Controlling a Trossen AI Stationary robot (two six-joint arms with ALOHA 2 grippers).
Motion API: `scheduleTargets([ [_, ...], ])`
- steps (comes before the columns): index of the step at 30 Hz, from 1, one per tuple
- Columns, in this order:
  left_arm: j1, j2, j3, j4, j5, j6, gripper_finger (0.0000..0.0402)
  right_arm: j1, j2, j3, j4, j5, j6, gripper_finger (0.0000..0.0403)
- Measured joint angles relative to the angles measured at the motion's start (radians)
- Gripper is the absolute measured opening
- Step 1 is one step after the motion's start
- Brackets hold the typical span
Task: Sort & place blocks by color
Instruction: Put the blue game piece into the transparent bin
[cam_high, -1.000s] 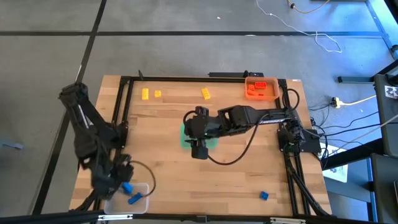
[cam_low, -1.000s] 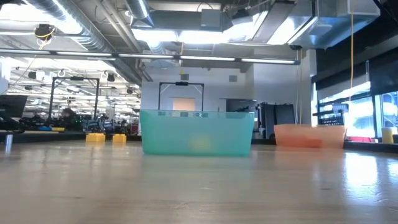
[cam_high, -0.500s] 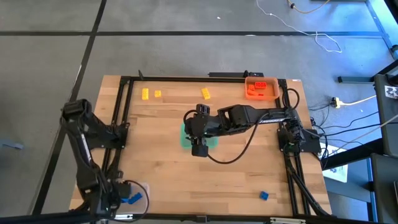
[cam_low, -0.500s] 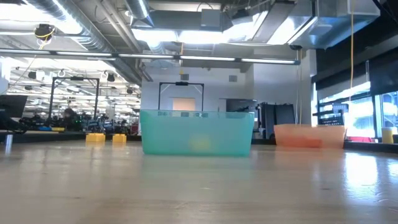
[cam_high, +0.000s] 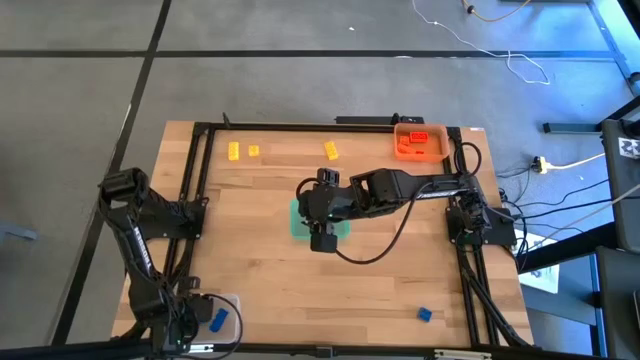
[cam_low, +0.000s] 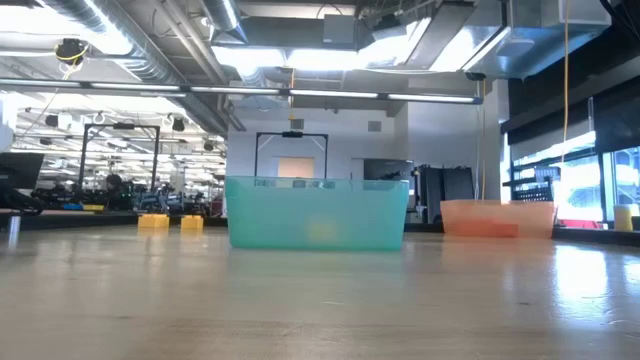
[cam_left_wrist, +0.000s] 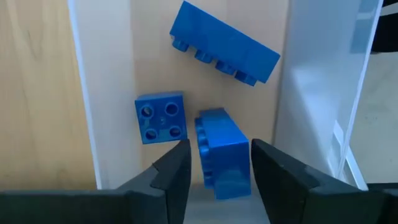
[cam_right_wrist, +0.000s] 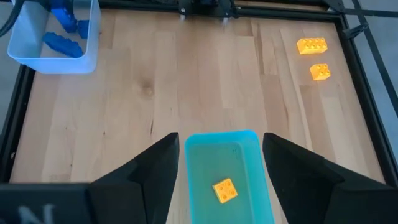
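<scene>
Blocks are partly sorted on a wooden table seen from above. In the clear tray at the near left corner lie three blue blocks: a long one, a small square one, and a third sitting between the tips of the left gripper, whose fingers are spread a little wider than that block; whether they touch it cannot be told. The right gripper hovers over the green tray at the table's centre, its fingers wide apart and holding nothing, with one yellow block lying in the tray beneath. The orange tray at the far right corner holds several orange-red blocks. Judging by what lies loose, the job is well past halfway. Three yellow blocks remain out along the far edge, two near the left side and one nearer the middle, and a single blue block sits alone near the front right. No orange-red blocks are visible outside their tray.
</scene>
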Motion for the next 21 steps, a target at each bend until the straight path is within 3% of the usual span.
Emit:
scheduleTargets([
  [4, 0.001, -0.001, 0.0, 0.0, 0.006, -0.002, 0.0159, 0.0, 0.0, 0.0, -0.047, -0.005, 0.013, 0.0231],
  [10, 0.009, -0.064, 0.0, -0.012, 0.02, -0.053, 0.0159, 0.018, -0.022, 0.0, -0.263, -0.04, 0.133, 0.0231],
  [14, 0.009, -0.153, 0.0, -0.045, -0.076, -0.077, 0.016, 0.042, -0.055, -0.001, -0.417, -0.009, 0.259, 0.0231],
  [21, 0.009, -0.35, 0.0, -0.168, -0.303, -0.096, 0.0161, 0.117, -0.14, -0.033, -0.405, -0.001, 0.353, 0.0231],
])
